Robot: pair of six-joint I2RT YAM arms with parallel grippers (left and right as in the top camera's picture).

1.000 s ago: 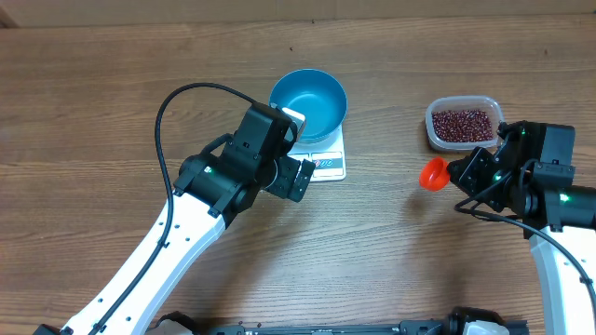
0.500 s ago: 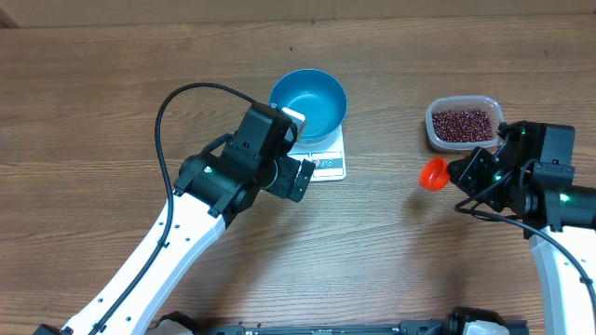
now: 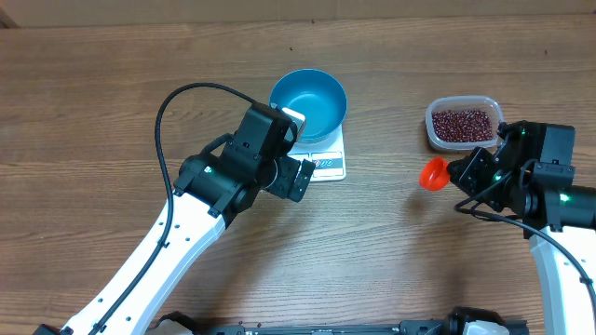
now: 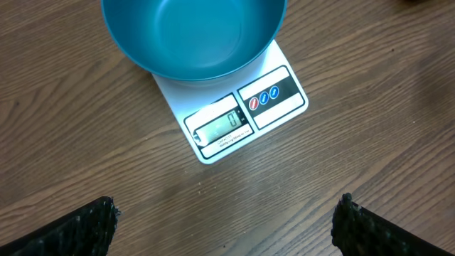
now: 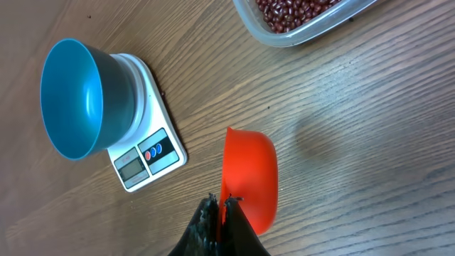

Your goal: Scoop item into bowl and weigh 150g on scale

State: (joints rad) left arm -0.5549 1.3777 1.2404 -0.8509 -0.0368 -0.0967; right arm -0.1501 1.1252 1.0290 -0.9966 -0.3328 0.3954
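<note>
Round deep blue bowl (image 3: pixel 308 102) sits on the small flat white kitchen scale (image 3: pixel 328 166) at mid-table, its inside showing bare blue, and the display reads zero. The left gripper (image 4: pixel 227 227) hovers just in front of the scale, jaws spread wide, holding nothing. Over on the right, the right gripper (image 5: pixel 220 213) is clamped tight on a small orange plastic scoop (image 3: pixel 432 173), held above the wooden table (image 3: pixel 93 93). The small dark red beans (image 3: pixel 461 124) lie in the clear plastic tub (image 3: pixel 433 130), just beyond the scoop.
</note>
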